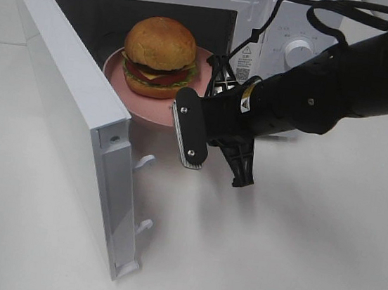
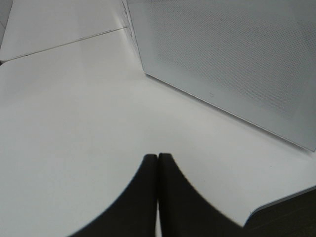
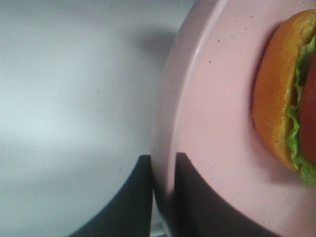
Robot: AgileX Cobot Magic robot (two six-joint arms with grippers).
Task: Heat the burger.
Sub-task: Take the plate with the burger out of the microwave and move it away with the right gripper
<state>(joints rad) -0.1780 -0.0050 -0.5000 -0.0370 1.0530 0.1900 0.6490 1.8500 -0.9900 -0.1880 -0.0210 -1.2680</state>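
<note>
1. The burger (image 1: 159, 57), with a matte golden domed bun over red, green and yellow layers, sat on a smooth, round pink plate (image 1: 145, 106) at the mouth of the white microwave (image 1: 285, 36).
2. The microwave's flat door (image 1: 71, 109) stood swung wide.
3. The right gripper (image 3: 163, 170) pinched the plate's thin rim between its dark curved fingers (image 3: 197, 202).
4. The left gripper (image 2: 157, 163) hung over the plain white table (image 2: 69, 128), its black tips pressed together on nothing.
</note>
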